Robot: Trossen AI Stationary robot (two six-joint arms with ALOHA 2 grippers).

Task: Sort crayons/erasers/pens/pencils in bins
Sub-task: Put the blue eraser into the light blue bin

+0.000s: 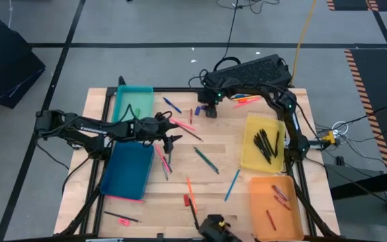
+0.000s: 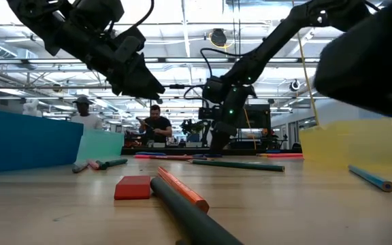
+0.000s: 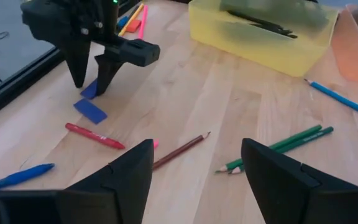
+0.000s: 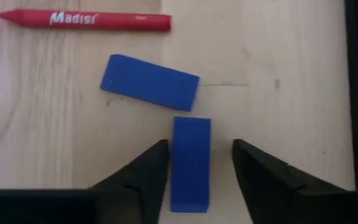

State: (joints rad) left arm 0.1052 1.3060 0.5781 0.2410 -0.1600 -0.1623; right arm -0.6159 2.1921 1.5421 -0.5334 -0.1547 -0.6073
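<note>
The right pincer (image 4: 194, 163) is standing spread over a blue eraser (image 4: 190, 163) near the upper middle of the high view, one finger on each long side of the block. In the right wrist view the eraser's long axis is running straight out between the fingers, so a plain squeeze looks likely to catch it across its narrow width. It is lying flat on the wooden surface (image 1: 213, 144), not yet pinched as far as I can judge. A second blue eraser (image 4: 150, 82) is sitting just beyond it, lying crosswise, with a corner nearly touching the first; a red crayon (image 4: 84, 20) is lying farther on. The right arm is reaching in from the right edge and bending steeply down, wrist near vertical. The left pincer (image 3: 196, 171) is also spread and holding nothing, hovering in the left-centre of the high view just right of the teal bin (image 1: 134, 95) and the dark blue bin (image 1: 127, 171), well apart from these erasers.
</note>
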